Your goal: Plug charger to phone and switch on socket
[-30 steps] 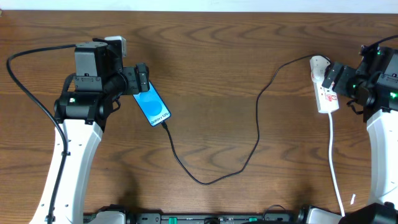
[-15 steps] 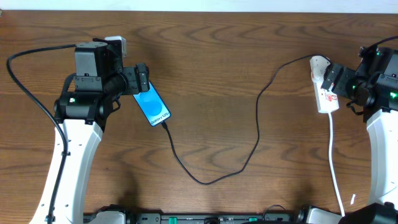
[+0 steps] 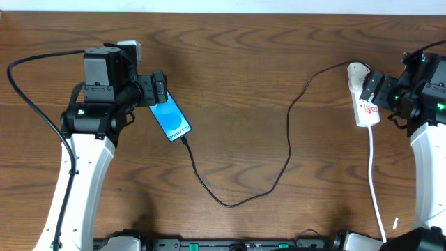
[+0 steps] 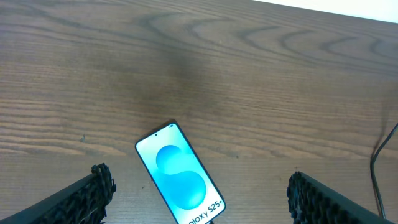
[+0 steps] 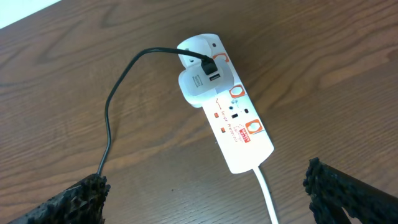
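Note:
The phone point(image 3: 171, 119) lies face up on the wooden table, its blue screen lit; it also shows in the left wrist view point(image 4: 180, 172). The black charger cable point(image 3: 240, 201) runs from the phone's lower end in a loop across the table to a white adapter on the socket point(image 3: 364, 103). In the right wrist view the socket point(image 5: 239, 132) lies flat with the cable's plug point(image 5: 210, 68) in the adapter. My left gripper point(image 4: 198, 202) is open over the phone's upper end, holding nothing. My right gripper point(image 5: 208, 199) is open beside the socket, holding nothing.
The socket's white cord point(image 3: 374, 185) runs down to the table's front edge. A black robot cable point(image 3: 35, 104) arcs at the far left. The table's far edge meets a white wall at the top.

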Controlling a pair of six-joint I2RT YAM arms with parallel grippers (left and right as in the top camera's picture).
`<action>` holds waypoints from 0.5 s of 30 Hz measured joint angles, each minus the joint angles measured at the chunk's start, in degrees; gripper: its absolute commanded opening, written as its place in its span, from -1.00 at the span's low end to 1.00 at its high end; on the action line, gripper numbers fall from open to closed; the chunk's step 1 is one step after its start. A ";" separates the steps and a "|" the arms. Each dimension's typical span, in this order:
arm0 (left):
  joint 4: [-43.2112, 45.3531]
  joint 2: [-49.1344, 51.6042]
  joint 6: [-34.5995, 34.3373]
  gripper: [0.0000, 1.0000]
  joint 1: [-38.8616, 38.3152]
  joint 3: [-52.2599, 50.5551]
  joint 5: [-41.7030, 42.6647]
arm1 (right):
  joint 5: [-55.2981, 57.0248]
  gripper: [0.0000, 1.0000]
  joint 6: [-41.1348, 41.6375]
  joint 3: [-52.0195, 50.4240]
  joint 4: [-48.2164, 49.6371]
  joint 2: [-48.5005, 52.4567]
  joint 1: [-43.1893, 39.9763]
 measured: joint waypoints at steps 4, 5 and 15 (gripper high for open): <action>0.00 0.00 -0.02 0.82 0.00 0.00 0.00 | 0.00 0.99 0.00 0.00 0.00 0.00 0.00; 0.00 0.00 -0.02 0.82 0.00 0.00 0.00 | 0.00 0.99 0.00 0.00 0.00 0.00 0.00; -1.27 -0.94 0.00 0.82 0.00 -0.37 -0.87 | 0.00 0.99 0.00 0.00 0.00 0.00 0.00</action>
